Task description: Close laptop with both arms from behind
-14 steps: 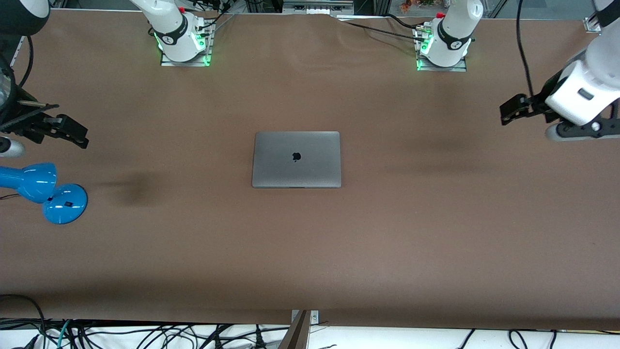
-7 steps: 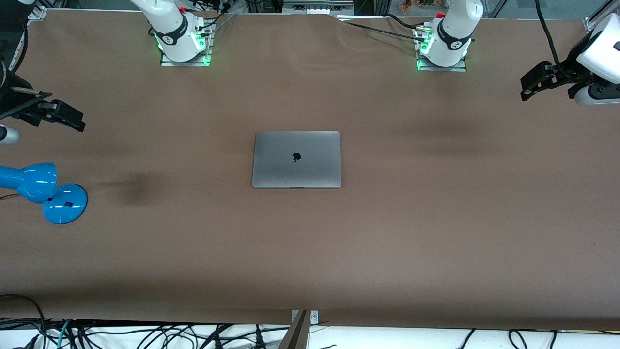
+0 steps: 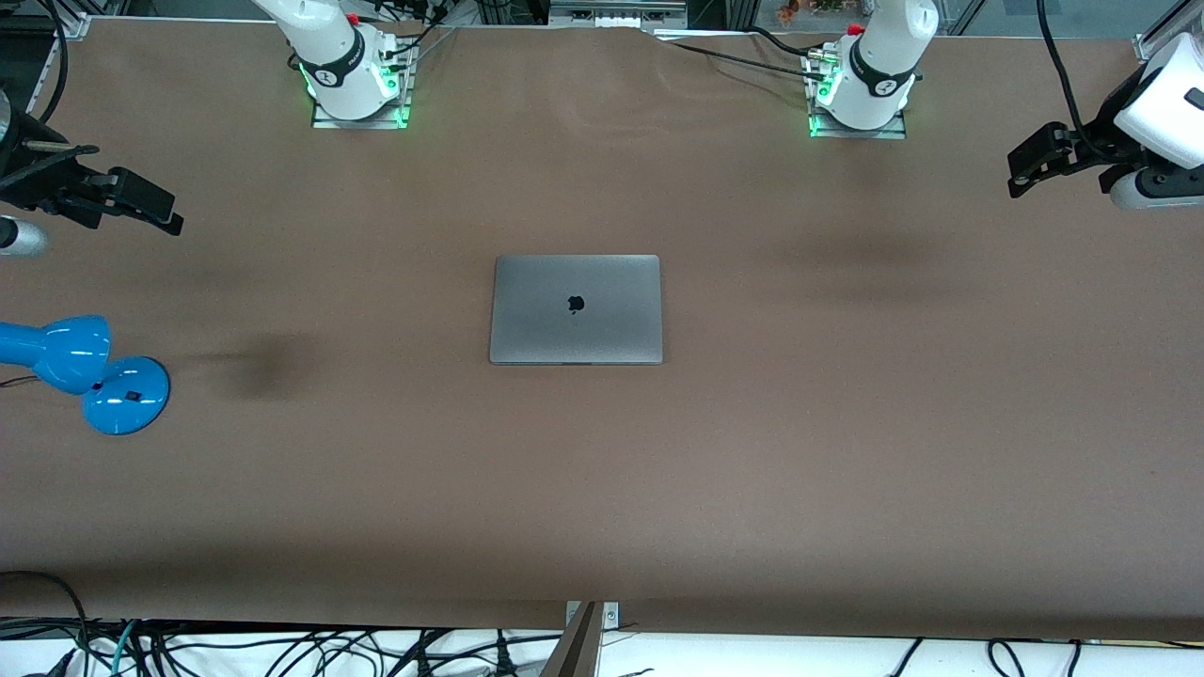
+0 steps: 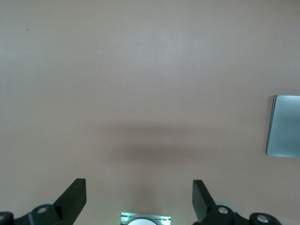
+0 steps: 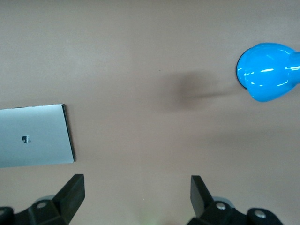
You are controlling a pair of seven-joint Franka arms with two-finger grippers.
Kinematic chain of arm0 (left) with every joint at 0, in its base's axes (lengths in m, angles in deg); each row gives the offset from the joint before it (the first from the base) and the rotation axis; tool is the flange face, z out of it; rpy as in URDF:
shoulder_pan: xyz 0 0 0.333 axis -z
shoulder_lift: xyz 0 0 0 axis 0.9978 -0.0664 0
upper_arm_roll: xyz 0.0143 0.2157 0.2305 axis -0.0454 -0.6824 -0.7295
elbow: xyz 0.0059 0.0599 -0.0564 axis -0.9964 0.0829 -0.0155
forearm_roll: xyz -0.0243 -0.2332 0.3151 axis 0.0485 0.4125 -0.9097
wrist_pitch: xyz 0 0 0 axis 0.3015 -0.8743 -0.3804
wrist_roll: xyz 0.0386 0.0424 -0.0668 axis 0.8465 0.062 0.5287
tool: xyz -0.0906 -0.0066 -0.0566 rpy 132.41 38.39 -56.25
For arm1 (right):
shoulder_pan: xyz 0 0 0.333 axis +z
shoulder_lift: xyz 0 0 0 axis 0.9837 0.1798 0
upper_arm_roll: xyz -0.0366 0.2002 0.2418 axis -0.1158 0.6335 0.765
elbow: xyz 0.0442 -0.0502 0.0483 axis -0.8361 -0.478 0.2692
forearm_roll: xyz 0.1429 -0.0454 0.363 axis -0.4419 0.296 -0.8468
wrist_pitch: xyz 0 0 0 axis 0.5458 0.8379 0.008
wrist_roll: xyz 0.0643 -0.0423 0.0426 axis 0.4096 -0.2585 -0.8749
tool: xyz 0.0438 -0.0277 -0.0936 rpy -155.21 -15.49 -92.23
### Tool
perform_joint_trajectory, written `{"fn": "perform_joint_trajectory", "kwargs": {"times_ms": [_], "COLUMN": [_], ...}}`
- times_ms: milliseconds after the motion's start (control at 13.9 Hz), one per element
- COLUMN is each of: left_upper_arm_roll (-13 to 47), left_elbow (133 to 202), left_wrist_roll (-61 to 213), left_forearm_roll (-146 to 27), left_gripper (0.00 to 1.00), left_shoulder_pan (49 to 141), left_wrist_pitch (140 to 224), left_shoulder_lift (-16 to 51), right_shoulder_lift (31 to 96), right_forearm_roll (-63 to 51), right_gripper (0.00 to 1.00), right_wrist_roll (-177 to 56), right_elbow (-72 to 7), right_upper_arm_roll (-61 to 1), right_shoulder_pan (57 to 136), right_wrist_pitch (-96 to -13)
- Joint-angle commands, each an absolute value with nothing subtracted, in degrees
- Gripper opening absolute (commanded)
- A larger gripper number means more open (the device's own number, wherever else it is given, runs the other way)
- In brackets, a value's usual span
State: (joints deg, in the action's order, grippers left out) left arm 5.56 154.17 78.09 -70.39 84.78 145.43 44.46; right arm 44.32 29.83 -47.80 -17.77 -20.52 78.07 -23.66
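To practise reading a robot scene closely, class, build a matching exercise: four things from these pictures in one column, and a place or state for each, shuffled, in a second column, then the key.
Things
1. slim grey metal laptop
2. glossy blue desk lamp
3. left arm's black end effector
4. right arm's black end effector

Places or states
A. open, above the bare table at the left arm's end
B. lid shut, lying flat mid-table
C. open, above the table, over a spot farther from the front camera than the lamp
D. at the right arm's end of the table

Pairs: 1-B, 2-D, 3-A, 4-C
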Motion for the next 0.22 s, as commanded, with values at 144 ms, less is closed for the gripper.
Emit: {"fn": "perform_joint_trajectory", "kwargs": {"times_ms": [144], "left_upper_arm_roll": [4.77], "left_elbow": [155.38], "left_wrist_roll": [76.99], "left_forearm_roll": [-67.06], "left_gripper": [1.00], "left_shoulder_pan": [84.09], "left_wrist_pitch": [146.90], "left_shoulder_lift": [45.09], "right_shoulder_lift": [43.69], "right_forearm_roll": [29.51], "right_gripper": [1.00], "right_wrist_roll": [-48.84], "right_elbow": [-18.35], "right_upper_arm_roll": [-20.58], "right_shoulder_pan": [77.71], "right_wrist_pitch": [-23.72]}}
